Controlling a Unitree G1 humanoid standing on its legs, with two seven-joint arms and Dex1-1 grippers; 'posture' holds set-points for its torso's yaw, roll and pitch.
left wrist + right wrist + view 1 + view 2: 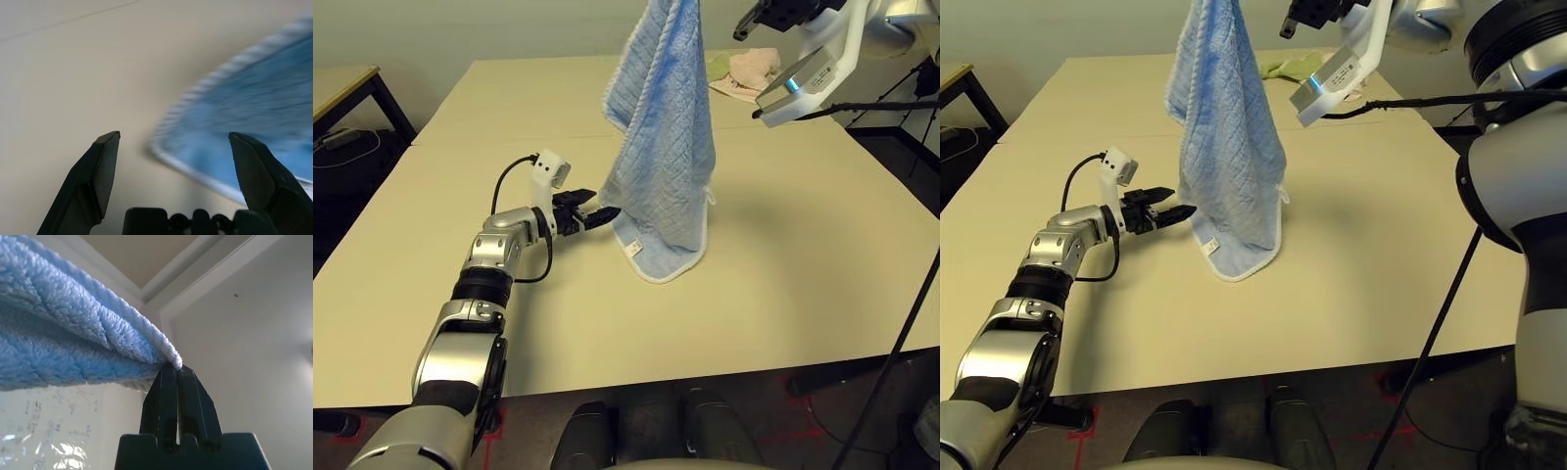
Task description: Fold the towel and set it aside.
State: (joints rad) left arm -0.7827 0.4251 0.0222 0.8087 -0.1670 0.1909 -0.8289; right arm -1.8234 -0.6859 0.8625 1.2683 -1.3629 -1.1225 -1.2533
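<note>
Right claw (177, 377), one: pinched tight on a top corner of the towel (663, 147), raised high at far right. You have the cloth hanging full length from it, the bottom hem just resting on the desk (803, 294) near the middle.

Left claw (597, 217), one: jaws spread wide, holding nothing, low over the desk and just left of the towel's lower edge. Through its wrist view you can see the white-stitched hem lying between and beyond the fingertips (105, 147), not yet gripped.

Step in hand, as judged: taking a second hold on the hanging cloth so you can spread or double it. No fold is made yet; the setting aside is still to come.

Next move, as judged: you would need to ease the left claw forward to the right until the hem sits between the jaws, then shut them. Mind the swing of the loose cloth; a light knock could push the edge away.

Count: towels, one, light blue. Other cloths, two, a pink cloth (751, 69) and a green cloth (1291, 68), at the far right of the desk. Desks, one in use.
</note>
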